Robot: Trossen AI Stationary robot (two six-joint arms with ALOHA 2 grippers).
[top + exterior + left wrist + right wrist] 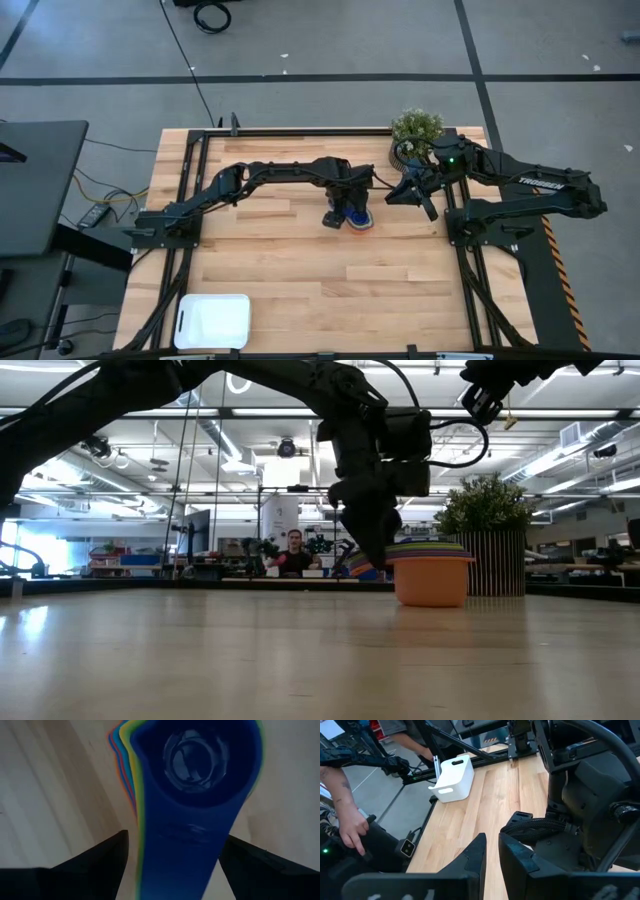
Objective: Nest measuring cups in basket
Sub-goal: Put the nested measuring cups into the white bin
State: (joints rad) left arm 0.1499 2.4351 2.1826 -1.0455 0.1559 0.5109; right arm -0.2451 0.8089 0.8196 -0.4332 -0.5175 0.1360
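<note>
The measuring cups (195, 765) sit nested in one stack on the table's middle (358, 222). The dark navy cup is on top and the orange cup (432, 582) stands on the wood. My left gripper (172, 865) points down over the stacked handles (185, 845), open, one finger on each side. I cannot tell whether a finger touches them. My right gripper (492, 845) hangs raised at the far right (410, 190), open by a narrow gap, with nothing in it. The white basket (212, 320) stands at the near left corner.
A potted plant (417, 128) stands at the far right edge, just behind the cups in the low view (490, 510). Bare wood lies between the cups and the basket (452, 780). A person's hand (350, 820) shows beyond the table's edge.
</note>
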